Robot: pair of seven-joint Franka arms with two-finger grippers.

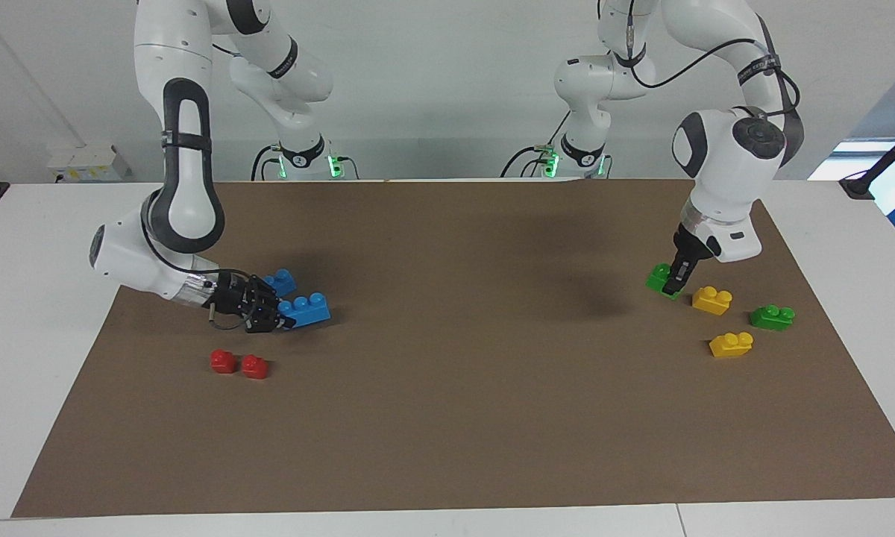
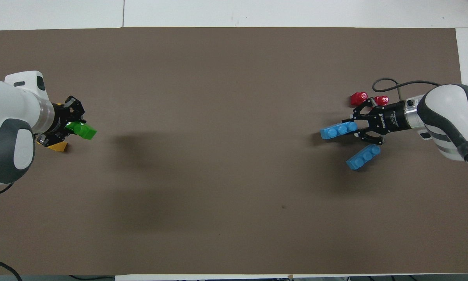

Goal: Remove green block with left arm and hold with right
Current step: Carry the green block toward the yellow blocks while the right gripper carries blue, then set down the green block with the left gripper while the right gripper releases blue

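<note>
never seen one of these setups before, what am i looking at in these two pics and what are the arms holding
These are two white robot arms at a table covered by a brown mat. One picture looks across the table at the robots; the other looks down from above their own end, so the sides swap.

The left gripper is shut on a green block, beside two yellow bricks and a second green block. The right gripper is shut on a blue brick, with another blue brick beside it, nearer the robots, and two red bricks farther from them.
</note>
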